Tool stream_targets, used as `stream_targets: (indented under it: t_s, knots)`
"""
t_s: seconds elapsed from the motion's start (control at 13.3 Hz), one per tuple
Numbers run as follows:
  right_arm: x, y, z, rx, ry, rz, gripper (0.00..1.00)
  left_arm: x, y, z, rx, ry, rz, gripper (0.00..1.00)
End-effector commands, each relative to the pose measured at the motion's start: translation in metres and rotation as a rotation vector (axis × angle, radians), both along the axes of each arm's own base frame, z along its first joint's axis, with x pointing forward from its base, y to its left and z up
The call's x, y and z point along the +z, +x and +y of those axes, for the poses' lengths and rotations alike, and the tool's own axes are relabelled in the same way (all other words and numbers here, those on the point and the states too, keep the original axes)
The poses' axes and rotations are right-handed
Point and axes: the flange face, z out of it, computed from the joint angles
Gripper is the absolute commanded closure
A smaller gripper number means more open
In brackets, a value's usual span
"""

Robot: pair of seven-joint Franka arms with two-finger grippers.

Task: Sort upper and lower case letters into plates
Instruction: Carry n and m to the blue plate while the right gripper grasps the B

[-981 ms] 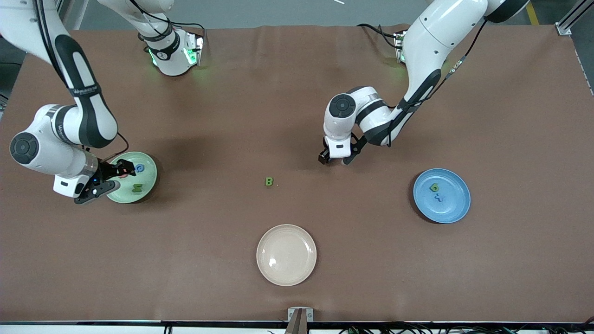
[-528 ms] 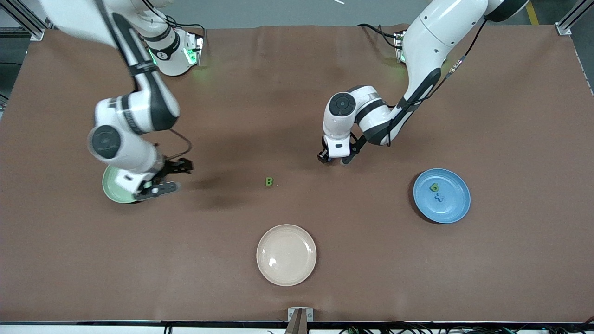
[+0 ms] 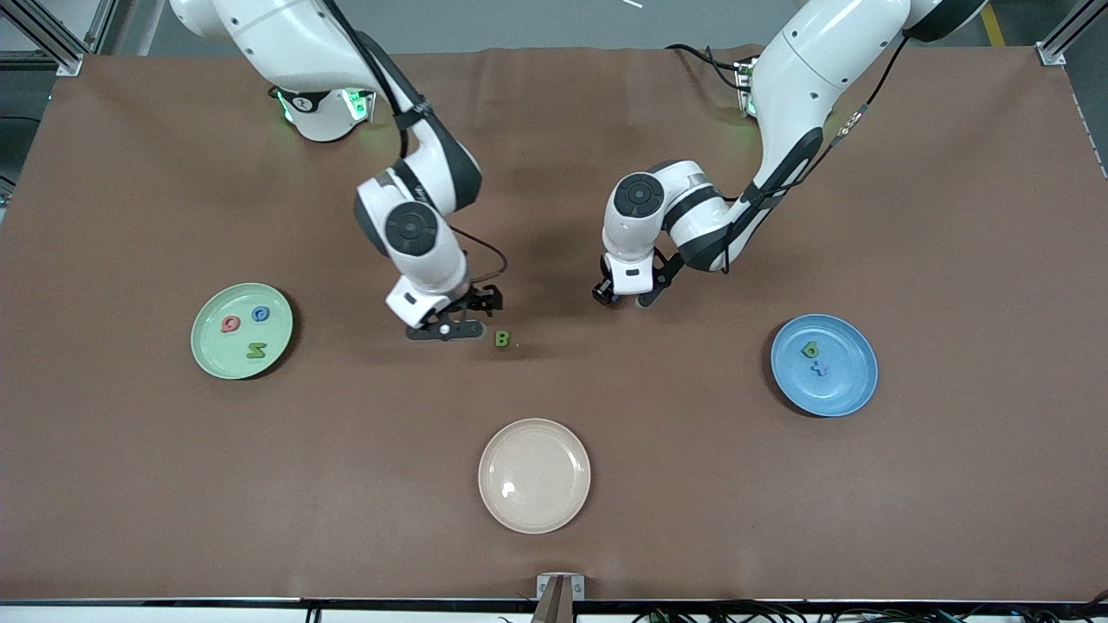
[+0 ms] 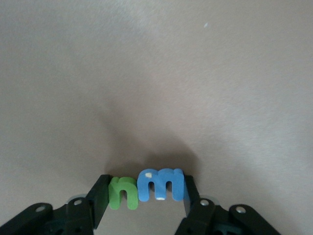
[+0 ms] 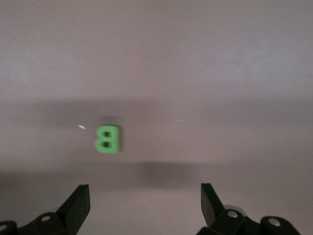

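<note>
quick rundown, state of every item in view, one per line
left end effector: shut on green n and blue m
right end effector: open, over the cloth beside green B
green B: loose on the cloth
green plate: holds three letters
blue plate: holds two letters
cream plate: empty
</note>
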Motion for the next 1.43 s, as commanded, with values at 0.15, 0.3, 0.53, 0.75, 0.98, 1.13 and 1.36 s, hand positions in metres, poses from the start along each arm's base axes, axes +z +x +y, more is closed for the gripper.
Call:
stream_targets:
  t_s: [0.15,0.3,0.53,0.75,0.98,1.13,1.36]
  knots:
    - [-0.029,0.026,0.028,-0.071,0.01,-0.015,0.01,0.064,0.045,0.044,-0.059,0.07,-0.094,1.0]
    - [-0.037,0.026,0.028,-0.071,0.003,-0.009,0.04,0.079,0.074,0.084,-0.082,0.091,-0.11,1.0]
    - [-0.042,0.026,0.036,-0.066,0.032,-0.042,0.14,0.092,0.113,0.167,-0.14,0.162,-0.078,1.0]
    - [-0.049,0.024,0.037,-0.058,0.026,-0.039,0.32,0.097,0.142,0.265,-0.16,0.204,-0.026,0.99]
    - [-0.051,0.024,0.036,-0.057,0.022,-0.039,0.48,0.086,0.156,0.341,-0.166,0.197,0.018,0.88]
    - [-0.051,0.023,0.035,-0.054,0.019,-0.04,0.58,0.085,0.158,0.352,-0.163,0.195,0.02,0.73]
    - [-0.052,0.022,0.036,-0.05,0.017,-0.039,0.8,0.09,0.163,0.353,-0.156,0.192,0.007,0.15]
